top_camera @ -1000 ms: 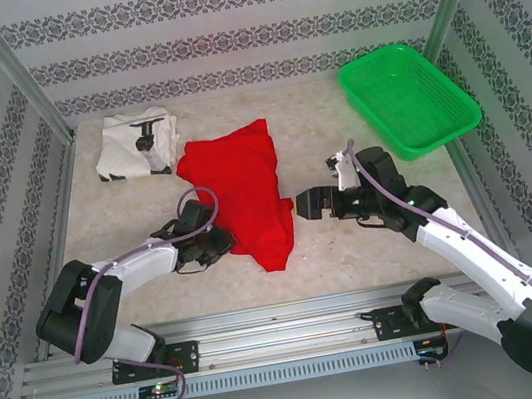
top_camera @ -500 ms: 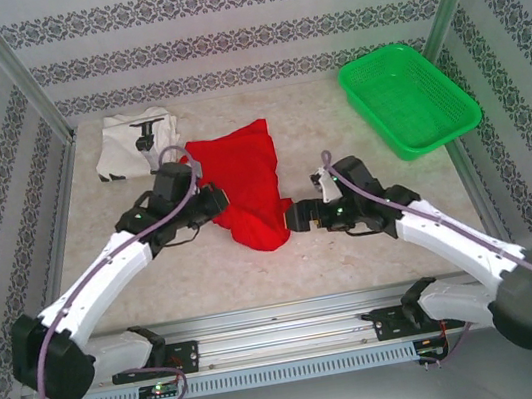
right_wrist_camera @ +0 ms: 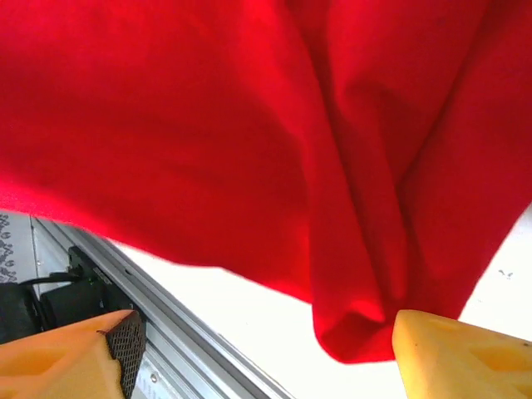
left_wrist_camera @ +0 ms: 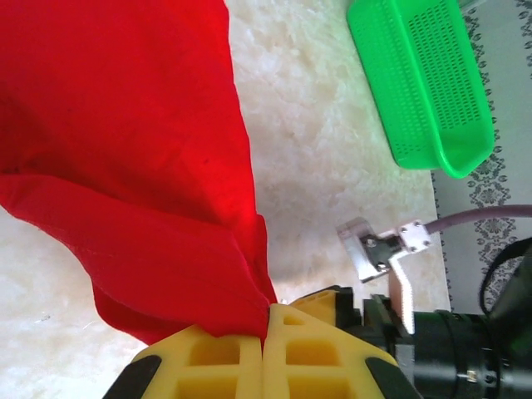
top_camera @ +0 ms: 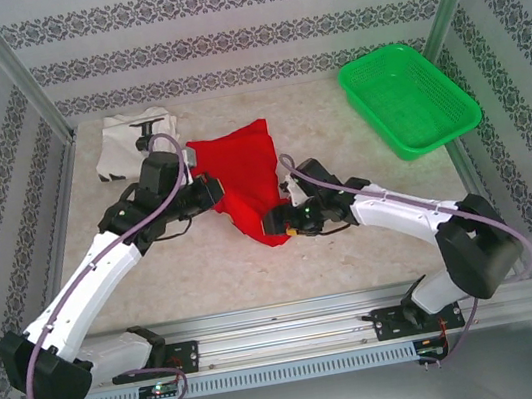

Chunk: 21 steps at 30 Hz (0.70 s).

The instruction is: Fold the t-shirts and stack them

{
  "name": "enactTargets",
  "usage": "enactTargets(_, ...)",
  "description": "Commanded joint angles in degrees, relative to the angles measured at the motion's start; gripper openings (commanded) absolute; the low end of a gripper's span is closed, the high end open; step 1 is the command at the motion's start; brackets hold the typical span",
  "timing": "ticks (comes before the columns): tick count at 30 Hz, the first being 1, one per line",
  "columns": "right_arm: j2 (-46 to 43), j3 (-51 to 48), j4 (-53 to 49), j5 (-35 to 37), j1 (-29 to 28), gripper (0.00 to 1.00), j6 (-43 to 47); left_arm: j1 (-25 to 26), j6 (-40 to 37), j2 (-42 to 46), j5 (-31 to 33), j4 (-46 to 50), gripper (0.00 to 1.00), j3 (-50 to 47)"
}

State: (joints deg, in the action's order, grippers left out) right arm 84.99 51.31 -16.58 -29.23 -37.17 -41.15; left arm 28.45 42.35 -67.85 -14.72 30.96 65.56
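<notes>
Your left pincer (top_camera: pixel 212 190), seen from above, sits at the left edge of the red t-shirt (top_camera: pixel 242 173), and your right pincer (top_camera: pixel 272 223) meets that shirt's near tip. The red t-shirt lies bunched in the middle of the counter (top_camera: pixel 249 283). The white t-shirt (top_camera: pixel 131 145) lies flat at the far left corner, near it. The green basket (top_camera: pixel 410 98) stands at the far right with its mesh floor in plain view, well apart from both shirts, which rest on the counter outside it.

From your left wrist, the left pincer (left_wrist_camera: pixel 268 314) has its yellow fingers (left_wrist_camera: pixel 208 362) pressed together, pinching a fold of the red t-shirt (left_wrist_camera: pixel 125 125). The green basket (left_wrist_camera: pixel 424 75) shows beyond, across pale counter.

From your right wrist, the right pincer (right_wrist_camera: pixel 262 328) is spread wide. The red t-shirt (right_wrist_camera: pixel 249 125) drapes above the gap, its lowest fold touching one of the yellow fingers (right_wrist_camera: pixel 465 357).
</notes>
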Motion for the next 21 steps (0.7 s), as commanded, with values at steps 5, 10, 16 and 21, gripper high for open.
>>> enactTargets(5, 6.59, 4.16, 3.3, 6.99, -0.38, 0.38, -0.54, 0.35, -2.27, 2.54, 0.01, 2.53, 0.0, 4.34)
enactTargets(10, 7.12, 7.41, 6.68, 8.31, 3.48, 0.06, -0.44, 0.12, -3.48, 2.55, 0.07, 3.25, 0.0, 6.74)
enactTargets(16, 3.64, 14.67, 2.5, 7.69, 9.04, 0.0, 3.23, -1.05, -6.81, 2.55, 1.59, 5.66, 0.0, 9.41)
enactTargets(21, 1.3, 21.67, -3.28, 3.32, 13.35, 0.0, 6.38, -3.72, -12.52, 2.55, 0.35, 7.01, 0.0, 11.89)
